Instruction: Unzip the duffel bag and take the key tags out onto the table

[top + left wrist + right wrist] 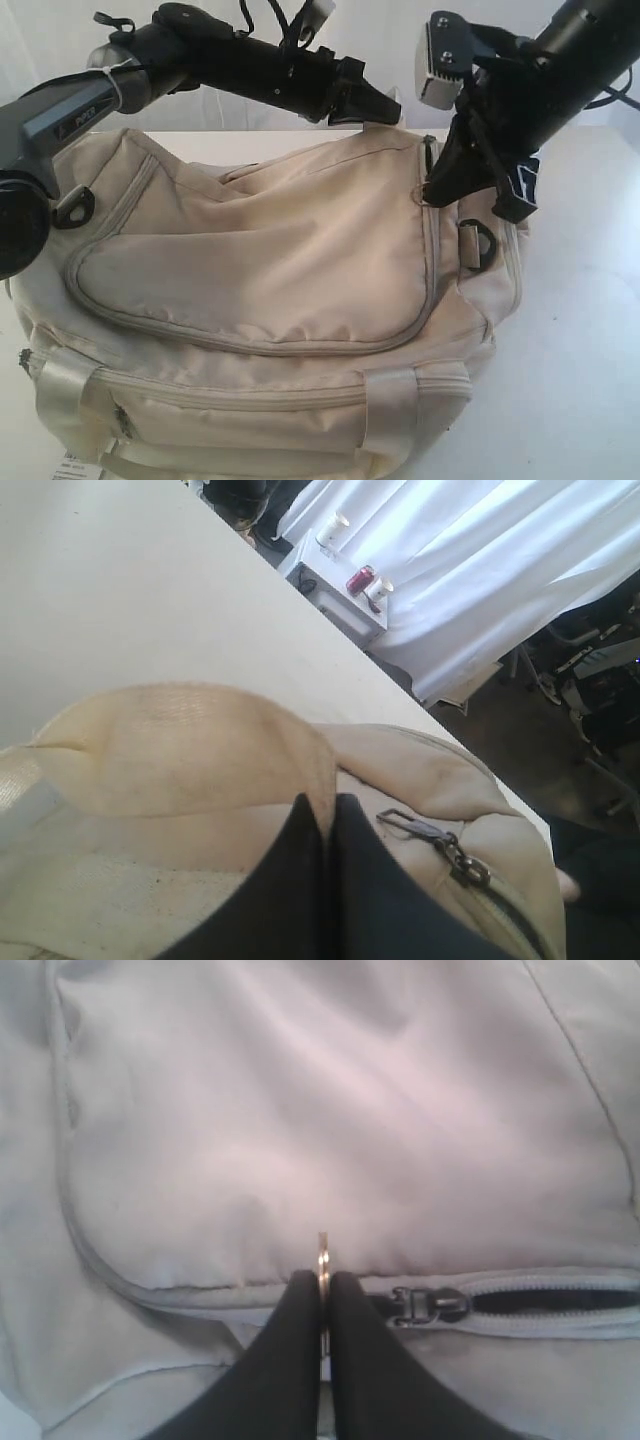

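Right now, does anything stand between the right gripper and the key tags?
Yes: the duffel bag itself. No key tags show in any view; its zip flap lies closed, with only a short dark gap open past the slider. The right gripper, jaws shut, pinches a thin metal pull there.

Bare table point(590, 330) right of duffel bag point(250, 400); its zip flap point(270, 270) seemingly mostly closed.

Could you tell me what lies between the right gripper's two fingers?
A thin metal tab, seemingly the duffel bag zip pull, pinched edge-on; the right wrist view shows it.
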`<state>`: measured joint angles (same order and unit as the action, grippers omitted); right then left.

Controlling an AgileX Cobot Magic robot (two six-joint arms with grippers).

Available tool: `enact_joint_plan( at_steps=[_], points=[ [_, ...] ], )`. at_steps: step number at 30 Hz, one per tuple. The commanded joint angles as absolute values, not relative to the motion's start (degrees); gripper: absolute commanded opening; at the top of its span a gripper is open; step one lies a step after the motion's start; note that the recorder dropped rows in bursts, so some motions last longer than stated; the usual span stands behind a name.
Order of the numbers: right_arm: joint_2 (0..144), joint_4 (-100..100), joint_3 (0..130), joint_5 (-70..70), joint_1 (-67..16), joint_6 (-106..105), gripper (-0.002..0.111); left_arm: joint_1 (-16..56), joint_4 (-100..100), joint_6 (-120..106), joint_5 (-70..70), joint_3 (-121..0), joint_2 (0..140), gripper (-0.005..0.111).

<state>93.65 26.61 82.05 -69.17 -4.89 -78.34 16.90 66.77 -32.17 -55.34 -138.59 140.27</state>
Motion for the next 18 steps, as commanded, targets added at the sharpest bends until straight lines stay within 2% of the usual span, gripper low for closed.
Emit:
enact_joint_plan(
  at_steps=[1,10,18],
  points=[
    [90.90,26.97,79.80,-69.96,-5.59,-74.55,0.000,17.24,69.74,-31.32,-56.17,-139.45,139.29,0.000],
    [87.74,28.48,72.93,-69.96,-6.33,-69.23,0.000,17.24,69.74,-30.40,-54.06,-139.45,139.29,0.000],
    [85.95,30.54,65.25,-69.96,-12.51,-62.62,0.000,17.24,70.18,-30.17,-53.58,-139.45,139.29,0.000]
  ],
)
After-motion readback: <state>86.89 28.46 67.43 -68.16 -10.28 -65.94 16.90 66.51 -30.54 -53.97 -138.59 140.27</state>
